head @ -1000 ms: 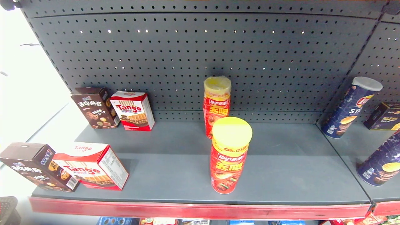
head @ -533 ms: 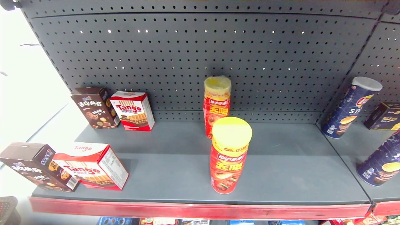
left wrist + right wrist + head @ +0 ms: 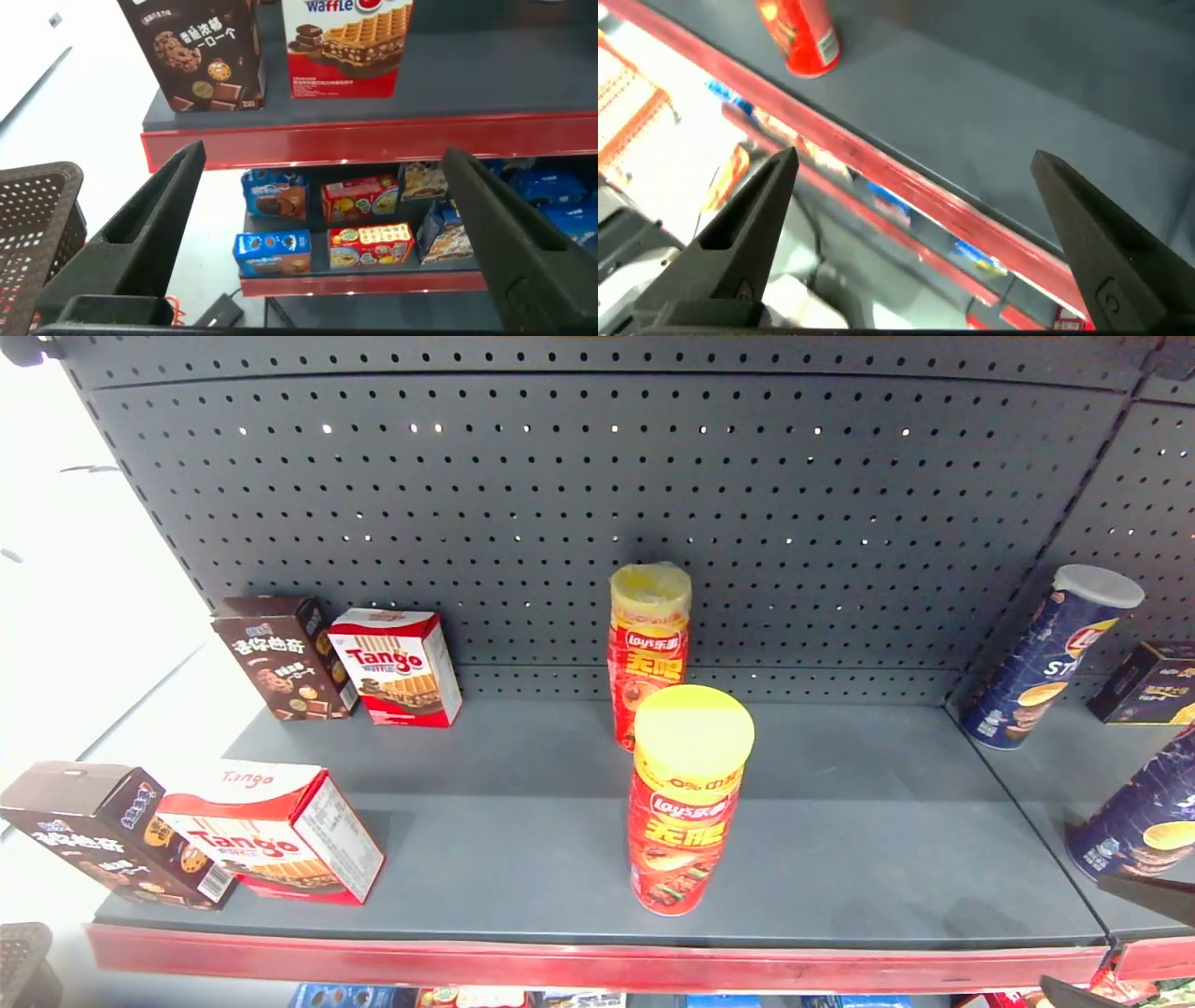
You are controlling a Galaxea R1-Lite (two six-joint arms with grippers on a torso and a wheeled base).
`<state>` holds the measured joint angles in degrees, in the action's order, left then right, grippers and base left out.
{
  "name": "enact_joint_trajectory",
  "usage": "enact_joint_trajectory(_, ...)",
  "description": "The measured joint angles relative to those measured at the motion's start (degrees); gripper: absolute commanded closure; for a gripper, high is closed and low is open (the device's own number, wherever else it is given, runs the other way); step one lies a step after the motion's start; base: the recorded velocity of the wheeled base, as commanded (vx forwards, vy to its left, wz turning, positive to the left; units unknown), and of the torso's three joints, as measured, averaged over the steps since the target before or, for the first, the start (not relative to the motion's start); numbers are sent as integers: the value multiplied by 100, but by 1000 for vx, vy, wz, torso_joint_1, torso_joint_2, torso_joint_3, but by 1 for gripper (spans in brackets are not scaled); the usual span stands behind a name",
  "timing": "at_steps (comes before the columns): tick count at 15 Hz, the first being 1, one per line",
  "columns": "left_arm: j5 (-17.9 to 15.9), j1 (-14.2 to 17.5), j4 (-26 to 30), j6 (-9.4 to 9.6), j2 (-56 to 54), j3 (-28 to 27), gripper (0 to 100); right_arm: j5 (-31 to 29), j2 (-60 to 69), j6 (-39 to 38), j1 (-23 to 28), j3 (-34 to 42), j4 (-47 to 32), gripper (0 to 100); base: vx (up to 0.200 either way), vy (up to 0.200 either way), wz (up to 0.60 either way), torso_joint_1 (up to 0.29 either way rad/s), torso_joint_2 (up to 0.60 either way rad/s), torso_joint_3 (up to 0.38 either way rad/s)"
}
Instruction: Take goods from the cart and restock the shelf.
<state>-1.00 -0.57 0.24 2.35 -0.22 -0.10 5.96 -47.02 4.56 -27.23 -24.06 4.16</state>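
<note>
On the grey shelf (image 3: 840, 840) two red chip cans with yellow lids stand upright, one at the front (image 3: 686, 803) and one behind it (image 3: 647, 649). My right gripper (image 3: 1111, 943) is open and holds nothing; its dark fingertips (image 3: 1153, 896) show at the shelf's front right corner. In the right wrist view the right gripper (image 3: 917, 159) hangs over the shelf's red front edge (image 3: 878, 159), with the front can (image 3: 799, 33) farther off. My left gripper (image 3: 324, 157) is open and holds nothing, below and in front of the shelf's left end.
Brown cookie boxes (image 3: 103, 831) and red-and-white wafer boxes (image 3: 280, 831) sit on the shelf's left part. Dark blue chip cans (image 3: 1046, 658) stand on the neighbouring shelf to the right. A dark mesh basket (image 3: 37, 233) is at the lower left. Boxed goods (image 3: 360, 201) fill a lower shelf.
The right gripper's fingertips have come into the head view at the bottom right corner. The goods on the shelf have not moved.
</note>
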Motion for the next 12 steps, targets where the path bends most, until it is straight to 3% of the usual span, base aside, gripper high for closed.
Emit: enact_joint_trajectory(12, 24, 13, -9, -52, 1, 10, 0, -606, -3256, -21, -716, -1766, 255, 0, 0, 0, 0, 0, 0, 0)
